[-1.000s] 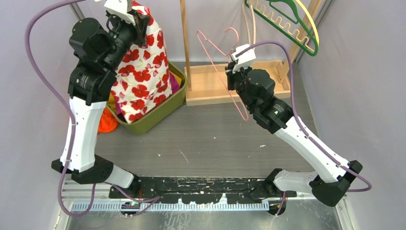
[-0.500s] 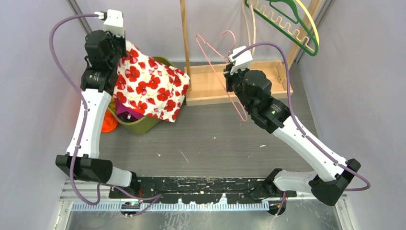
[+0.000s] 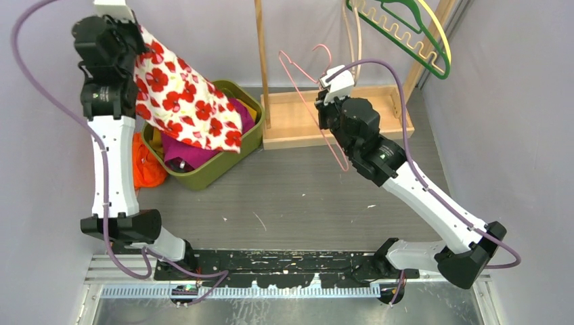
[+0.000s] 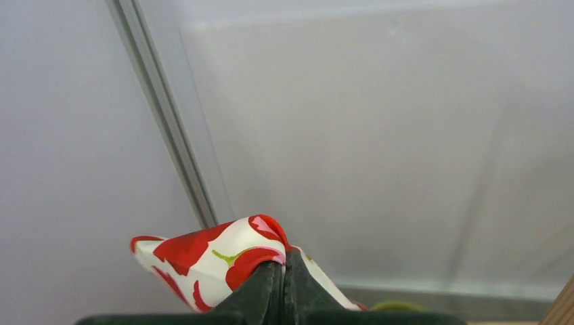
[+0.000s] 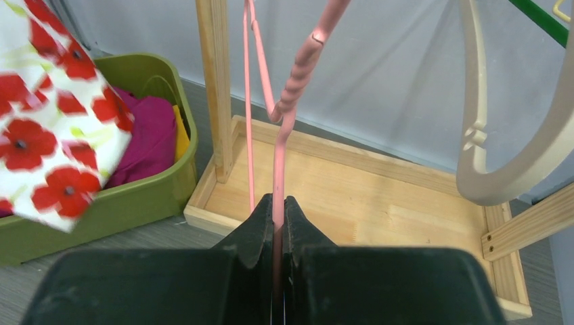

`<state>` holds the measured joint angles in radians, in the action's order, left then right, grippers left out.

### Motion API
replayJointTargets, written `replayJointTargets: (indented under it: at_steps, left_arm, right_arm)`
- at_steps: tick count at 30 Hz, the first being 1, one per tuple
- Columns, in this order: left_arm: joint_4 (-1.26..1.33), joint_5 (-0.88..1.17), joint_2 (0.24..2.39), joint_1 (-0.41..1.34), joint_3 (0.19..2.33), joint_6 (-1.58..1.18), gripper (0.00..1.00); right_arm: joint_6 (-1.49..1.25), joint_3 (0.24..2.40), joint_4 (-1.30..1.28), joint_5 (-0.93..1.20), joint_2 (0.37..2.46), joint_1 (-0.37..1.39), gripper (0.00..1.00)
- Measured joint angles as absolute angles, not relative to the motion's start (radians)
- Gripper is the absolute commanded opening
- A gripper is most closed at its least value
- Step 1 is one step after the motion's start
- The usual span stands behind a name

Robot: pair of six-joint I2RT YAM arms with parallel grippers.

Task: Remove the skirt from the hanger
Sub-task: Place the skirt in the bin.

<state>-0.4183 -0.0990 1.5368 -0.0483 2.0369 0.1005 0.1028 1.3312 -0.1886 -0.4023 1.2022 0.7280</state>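
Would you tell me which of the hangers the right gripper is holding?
The thin pink wire hanger; the green plastic hanger and cream hanger hang ungripped.

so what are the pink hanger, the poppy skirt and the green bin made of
Thin pink hanger: looks like coated metal wire, going by the twisted neck and smooth sheen.
White skirt with red poppies: thin cloth, matte, draping in soft folds.
Olive green bin: likely moulded plastic, with a smooth rounded rim.

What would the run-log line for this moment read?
left hand: shut on skirt, held over green bin | right hand: shut on pink hanger | skirt: off hanger
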Motion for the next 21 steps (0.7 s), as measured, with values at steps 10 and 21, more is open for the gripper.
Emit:
replayJointTargets:
  at_steps: [10, 21]
  left_arm:
    - [-0.415, -0.021, 1.490, -0.048, 2.139, 0.064, 0.00]
    - [-0.280, 0.196, 1.424, -0.048, 1.553, -0.069, 0.00]
  right_arm:
    - [0.098, 1.331, -0.187, -0.391, 1.224, 0.722, 0.01]
    - [0.080, 1.300, -0.165, -0.390, 1.224, 0.717, 0.00]
